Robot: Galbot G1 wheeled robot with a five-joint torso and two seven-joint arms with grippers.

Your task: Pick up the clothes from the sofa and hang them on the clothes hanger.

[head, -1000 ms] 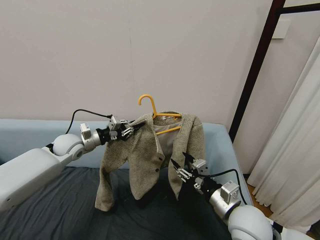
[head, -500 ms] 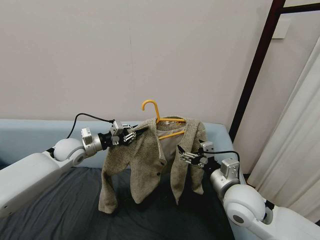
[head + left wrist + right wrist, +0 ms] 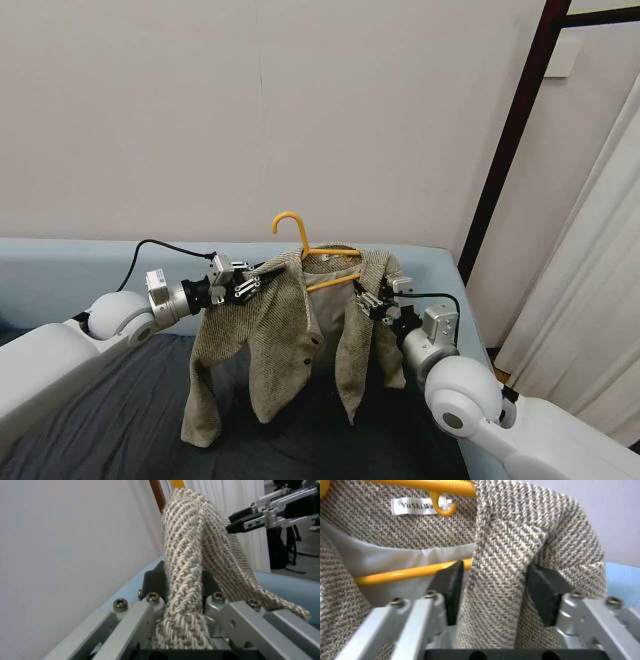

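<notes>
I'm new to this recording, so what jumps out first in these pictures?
A tweed jacket on an orange hanger hangs in the air above the blue sofa. The left gripper clamps one shoulder; the right gripper, open, straddles the front edge by the other.

One jacket, one orange hanger, one sofa, and two hands: left hand, right hand.

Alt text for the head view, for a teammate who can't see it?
A tweed jacket on a yellow hanger hangs above the sofa, its shoulder clamped by the left gripper. The right gripper, open, straddles its other front edge.
</notes>
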